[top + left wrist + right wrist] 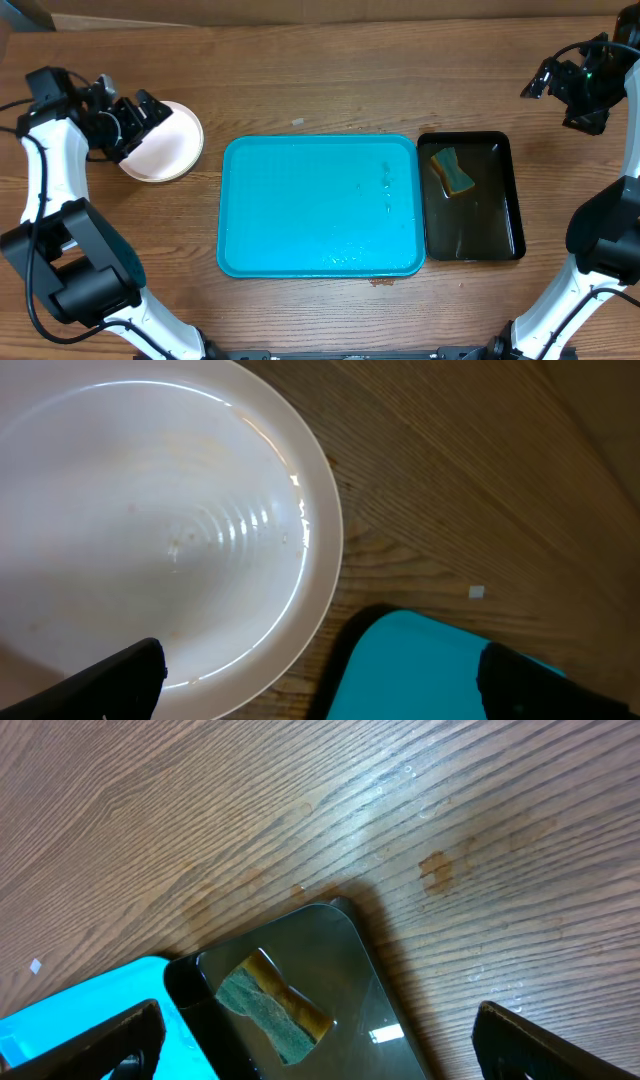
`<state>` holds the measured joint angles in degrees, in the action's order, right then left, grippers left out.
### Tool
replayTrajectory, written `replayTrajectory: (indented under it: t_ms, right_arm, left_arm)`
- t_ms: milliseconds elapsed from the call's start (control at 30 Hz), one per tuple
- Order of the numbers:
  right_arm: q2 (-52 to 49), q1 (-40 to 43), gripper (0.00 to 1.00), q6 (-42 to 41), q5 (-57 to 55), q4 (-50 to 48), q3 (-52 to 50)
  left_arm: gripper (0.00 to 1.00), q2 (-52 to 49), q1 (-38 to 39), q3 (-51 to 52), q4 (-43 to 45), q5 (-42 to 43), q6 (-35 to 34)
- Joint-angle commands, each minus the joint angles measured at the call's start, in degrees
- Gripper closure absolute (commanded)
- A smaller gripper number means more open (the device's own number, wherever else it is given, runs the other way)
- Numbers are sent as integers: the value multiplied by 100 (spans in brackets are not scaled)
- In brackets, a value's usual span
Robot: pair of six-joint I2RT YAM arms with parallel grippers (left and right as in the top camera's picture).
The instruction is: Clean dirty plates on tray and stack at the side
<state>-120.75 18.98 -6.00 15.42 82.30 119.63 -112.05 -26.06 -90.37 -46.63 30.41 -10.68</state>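
Observation:
The turquoise tray (320, 205) lies in the middle of the table with nothing on it; one corner shows in the left wrist view (420, 670) and one in the right wrist view (80, 1010). A stack of plates (165, 145), white on top, sits on the table left of the tray; how many are in it I cannot tell. The top plate fills the left half of the left wrist view (150, 530). My left gripper (140, 115) is open and empty, hovering over the stack's left rim (320, 685). My right gripper (560, 85) is open and empty, high at the far right (315, 1045).
A black tray (470, 195) stands right of the turquoise tray, holding shallow water and a green-and-yellow sponge (452, 170), which also shows in the right wrist view (275, 1005). Bare wooden table lies along the far and near edges.

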Motion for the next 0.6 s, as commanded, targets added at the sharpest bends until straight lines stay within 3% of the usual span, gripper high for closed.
replayTrajectory:
  t_ms: [0, 267, 567]
  right_arm:
    - [149, -4, 0, 2, -35, -15, 44]
    - [149, -4, 0, 2, -35, -15, 44]
    - [116, -4, 0, 2, -35, -15, 44]
  left_arm:
    - [0, -24, 39, 28, 22, -297, 190]
    - [0, -24, 37, 28, 22, -1163, 190]
    - [0, -24, 37, 28, 22, -1180, 190]
